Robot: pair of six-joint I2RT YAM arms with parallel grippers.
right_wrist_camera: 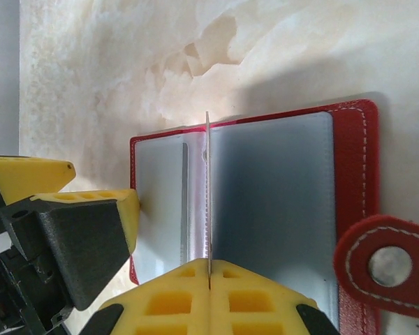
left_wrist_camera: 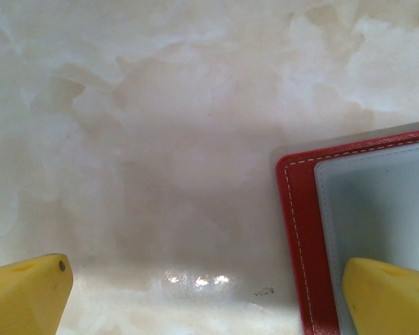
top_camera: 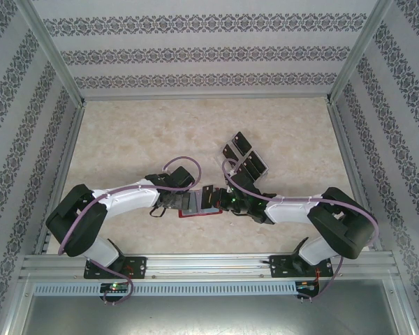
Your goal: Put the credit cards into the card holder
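Note:
The card holder [top_camera: 199,211] is a red wallet lying open on the table between the two arms, its grey clear sleeves [right_wrist_camera: 272,202] facing up and its snap tab [right_wrist_camera: 380,265] at one side. My right gripper [right_wrist_camera: 209,273] is shut on a black credit card, which it holds over the holder, edge-on to its wrist camera. My left gripper [left_wrist_camera: 209,300] is open at the holder's [left_wrist_camera: 300,230] outer edge. One of its fingers [left_wrist_camera: 391,296] rests over the end sleeve and the other is over bare table. Several black credit cards [top_camera: 246,157] lie on the table behind the right gripper [top_camera: 222,199].
The marble-patterned table [top_camera: 140,139] is fenced by patterned walls and aluminium posts. In the right wrist view the left gripper's yellow and black finger [right_wrist_camera: 91,223] stands against the holder's left edge. Purple cables [top_camera: 181,167] loop over both wrists.

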